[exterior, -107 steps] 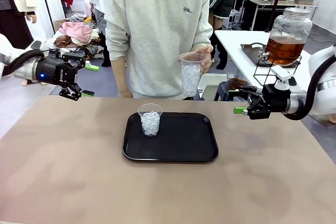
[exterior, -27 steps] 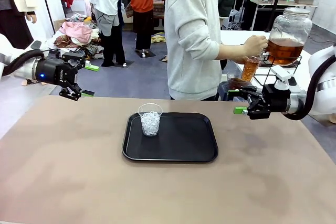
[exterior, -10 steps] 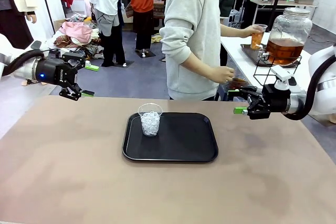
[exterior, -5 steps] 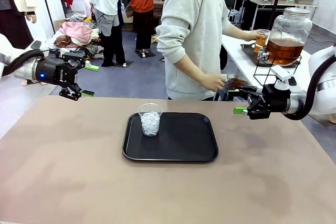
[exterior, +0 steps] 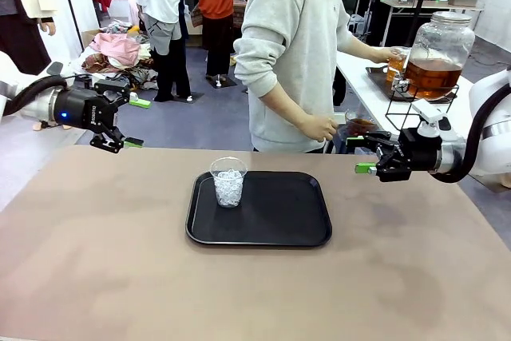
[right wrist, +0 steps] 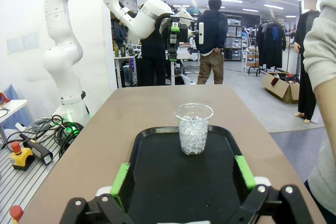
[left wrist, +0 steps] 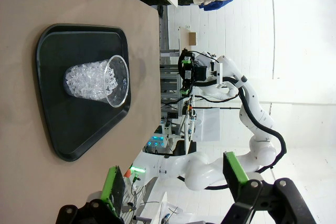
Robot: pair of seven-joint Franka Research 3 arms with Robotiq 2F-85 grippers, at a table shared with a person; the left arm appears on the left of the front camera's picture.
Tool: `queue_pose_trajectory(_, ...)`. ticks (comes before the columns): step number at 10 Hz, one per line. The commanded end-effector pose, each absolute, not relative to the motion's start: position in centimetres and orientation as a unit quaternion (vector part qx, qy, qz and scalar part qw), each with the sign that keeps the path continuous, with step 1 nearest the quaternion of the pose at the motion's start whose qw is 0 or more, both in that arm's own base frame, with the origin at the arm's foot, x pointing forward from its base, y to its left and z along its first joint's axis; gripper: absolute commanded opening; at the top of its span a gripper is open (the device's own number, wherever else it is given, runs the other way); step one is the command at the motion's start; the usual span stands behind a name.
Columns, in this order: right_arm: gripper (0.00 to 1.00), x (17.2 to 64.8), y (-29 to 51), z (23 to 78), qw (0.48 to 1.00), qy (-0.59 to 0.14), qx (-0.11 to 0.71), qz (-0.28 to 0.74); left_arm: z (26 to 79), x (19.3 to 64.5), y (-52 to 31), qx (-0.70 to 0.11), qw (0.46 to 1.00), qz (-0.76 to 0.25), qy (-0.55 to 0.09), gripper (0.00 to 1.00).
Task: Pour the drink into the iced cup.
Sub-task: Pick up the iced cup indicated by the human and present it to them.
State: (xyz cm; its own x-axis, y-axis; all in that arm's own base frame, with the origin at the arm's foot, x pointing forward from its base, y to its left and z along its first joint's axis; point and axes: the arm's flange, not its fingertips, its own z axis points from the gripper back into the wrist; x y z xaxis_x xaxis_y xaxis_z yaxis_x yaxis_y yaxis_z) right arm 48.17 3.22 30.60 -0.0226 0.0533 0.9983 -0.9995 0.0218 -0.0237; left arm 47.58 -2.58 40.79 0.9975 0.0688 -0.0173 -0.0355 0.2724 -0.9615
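Behind the scene is a big workroom with other people standing and white tables. Across the lower part of the front view lies the brown tabletop (exterior: 96, 261), and at its far edge, in the upper middle of the frame, stands a person (exterior: 291, 45) in a light grey sweater, turned to the right side of the picture.

At the upper right, on a white side table, stands a big glass jar (exterior: 437, 45) on a black wire stand. The drink (exterior: 431, 77), an amber-brown liquid, fills the lower part of this jar. One hand (exterior: 386, 55) of the person holds a small clear cup (exterior: 396, 68) with the same amber liquid just beside the jar. The other hand (exterior: 323, 127) hangs low, near the far edge of the tabletop.

A black tray (exterior: 279, 217) lies in the middle of the frame. The iced cup (exterior: 228, 183) stands upright in the tray's far left corner, filled with ice.

The left pincer (exterior: 134, 123), at the left edge, and the right pincer (exterior: 361, 153), at the right, are both released, with the green pads wide apart. Both hang above the tabletop, well apart from the tray.
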Motion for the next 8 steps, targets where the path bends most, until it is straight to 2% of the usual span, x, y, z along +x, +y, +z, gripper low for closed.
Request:
queue_pose_trajectory(1,1.0,48.53,3.39,30.9,0.514,-0.495,0.475,0.515,40.88,47.44,-2.6,-0.603,0.797,0.032,-0.014,1.0)
queue_pose_trajectory(8,1.0,48.53,3.39,30.9,0.514,-0.495,0.475,0.515,40.88,47.44,-2.6,-0.603,0.797,0.032,-0.014,1.0)
